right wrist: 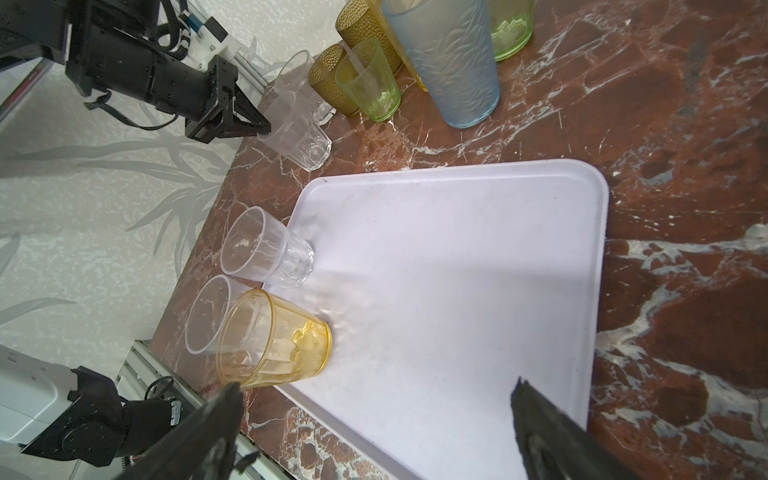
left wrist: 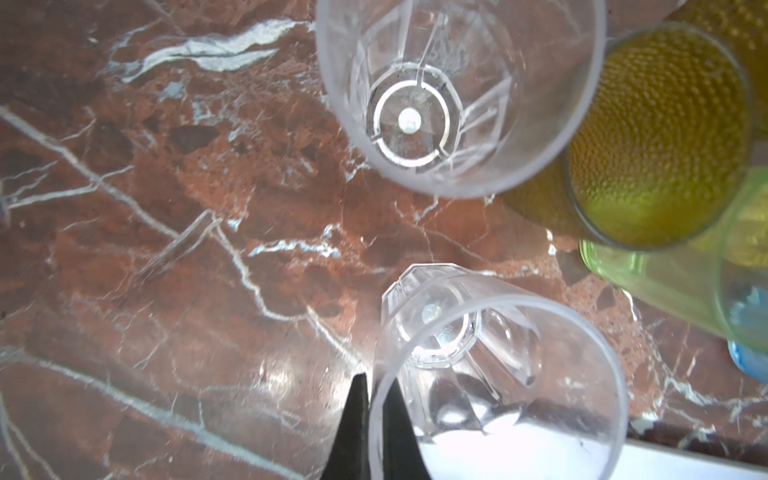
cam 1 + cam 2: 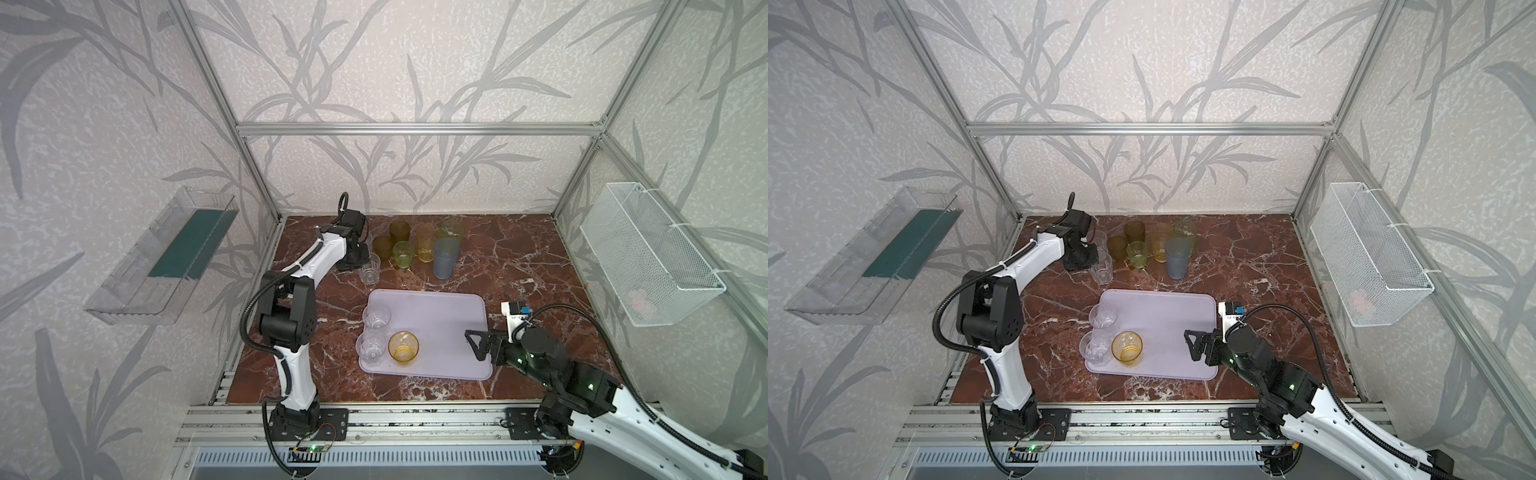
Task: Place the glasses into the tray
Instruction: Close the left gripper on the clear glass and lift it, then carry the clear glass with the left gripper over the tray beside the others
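On the lavender tray stand three tumblers; eight sit on the tabletop, one clear faceted tumbler pinched at its rim by the left hand, right hand wide and empty.

A pink thing in the wire basket, at the right of both top views, is too blurry to name. In the left wrist view the near clear glass and the blue glass run off the edge (blue is just a sliver).
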